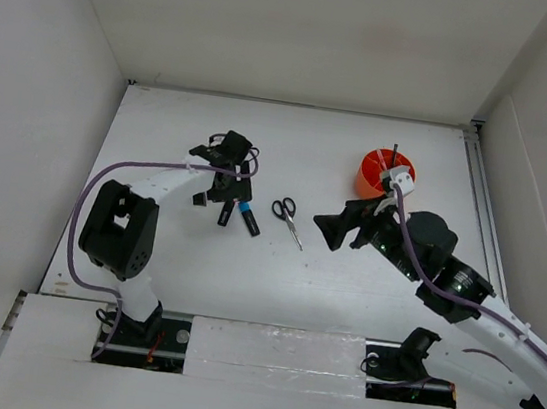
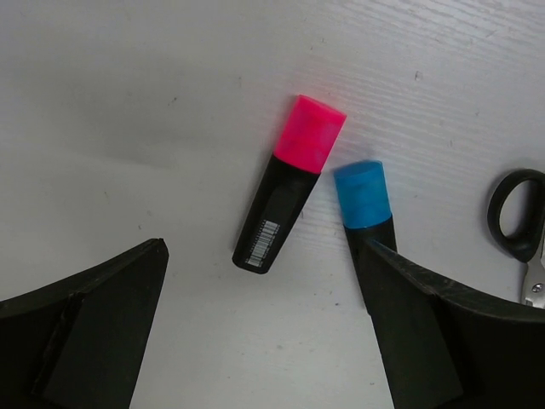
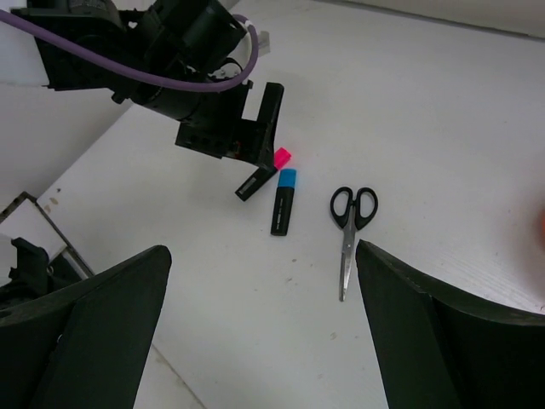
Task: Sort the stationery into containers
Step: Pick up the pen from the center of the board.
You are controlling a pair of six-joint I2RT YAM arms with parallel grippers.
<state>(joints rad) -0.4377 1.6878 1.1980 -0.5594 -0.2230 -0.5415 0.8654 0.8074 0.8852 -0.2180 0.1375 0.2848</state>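
Left claw (image 1: 216,198) hangs over the pink highlighter (image 2: 289,183) with its jaws wide apart and nothing in them. On its wrist camera I see the black barrel lying on the table (image 1: 172,131) between the two fingers (image 2: 94,332), cap up and to the right. Blue highlighter (image 2: 362,196) lies just beside it, the two caps close together. The right-hand finger covers part of the blue barrel in that view, so I judge the blue one is the thing most likely to get knocked. Both markers should be light, stiff plastic with smooth, slightly slippery sides. I would take the pink one across the middle of its black barrel, turning the wrist so the fingers close square to its length, and keep off the cap, which might pull loose. Scissors (image 3: 348,239) lie closed a little to the right, apart from the markers. They are thin, flat and hard against the table, so I expect them to be the awkward pick, best pinched at the black handles. Right claw (image 1: 334,231) is also spread and empty, between the scissors and the organiser (image 1: 365,184), which stands toward the far right of the table with a thin dark pen (image 1: 395,156) upright in it. None of the three items near the claws is in the organiser yet.
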